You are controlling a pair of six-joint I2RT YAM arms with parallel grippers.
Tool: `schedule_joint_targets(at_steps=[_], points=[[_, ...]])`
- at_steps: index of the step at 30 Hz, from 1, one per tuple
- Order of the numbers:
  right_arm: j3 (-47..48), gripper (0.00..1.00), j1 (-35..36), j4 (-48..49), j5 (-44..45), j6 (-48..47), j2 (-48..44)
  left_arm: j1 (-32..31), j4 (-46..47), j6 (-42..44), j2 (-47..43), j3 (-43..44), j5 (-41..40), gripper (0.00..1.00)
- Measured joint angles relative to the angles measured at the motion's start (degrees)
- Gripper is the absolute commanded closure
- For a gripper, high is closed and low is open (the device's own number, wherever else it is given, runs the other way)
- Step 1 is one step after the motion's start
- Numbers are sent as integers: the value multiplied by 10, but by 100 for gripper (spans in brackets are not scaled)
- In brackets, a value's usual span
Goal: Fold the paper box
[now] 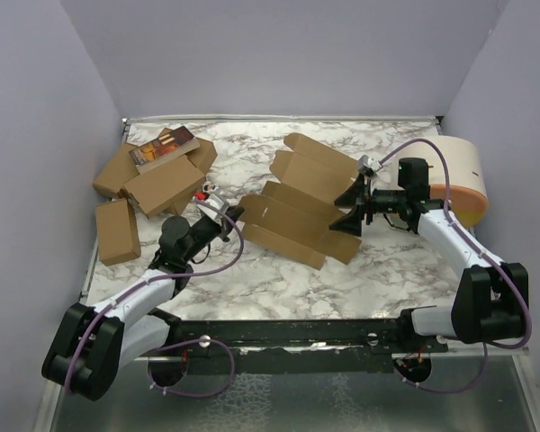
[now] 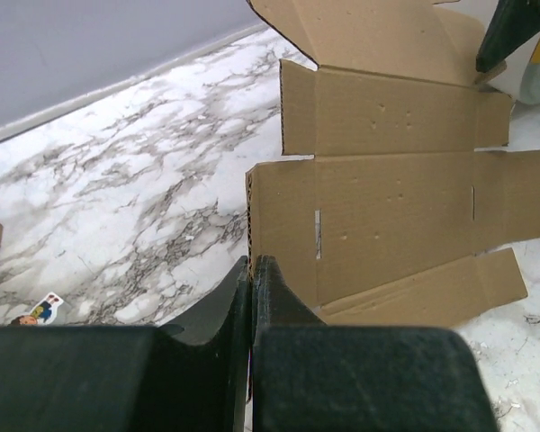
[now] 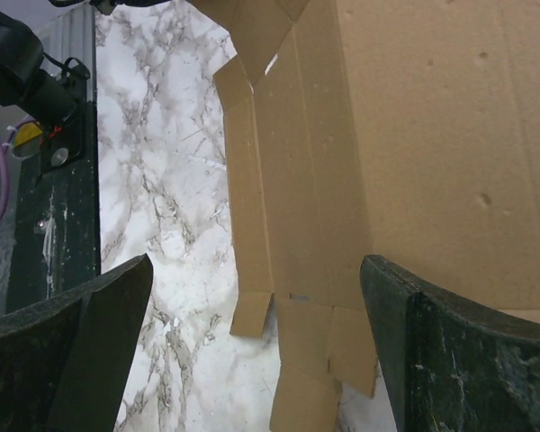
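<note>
The paper box point(image 1: 292, 220) is a brown die-cut cardboard sheet with flaps and crease lines, held up off the table with its far panels tilted up. My left gripper point(image 1: 229, 219) is shut on the sheet's left edge; in the left wrist view the fingertips point(image 2: 252, 265) pinch the corrugated edge of the sheet point(image 2: 396, 207). My right gripper point(image 1: 354, 205) is open over the sheet's right end. In the right wrist view its fingers point(image 3: 117, 306) stand wide apart, with the raised panel point(image 3: 432, 135) by the right finger and flaps lying between them.
A heap of brown cartons point(image 1: 153, 180) with a dark printed box point(image 1: 162, 147) on top sits at the back left, and one carton point(image 1: 117, 229) lies apart. A white cylinder with an orange rim point(image 1: 459, 175) stands behind the right arm. A small sticker point(image 2: 36, 310) lies nearby.
</note>
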Motion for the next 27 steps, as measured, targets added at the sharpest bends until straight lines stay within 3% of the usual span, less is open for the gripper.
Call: schedule_joint_targets(at_steps=[17,27], points=[[-11,1,0,45,-1,50,0,-2,103,13,-106,-82,-48,100],[-12,1,0,54,-1,69,0,-2,124,13,-124,-92,-62,100]])
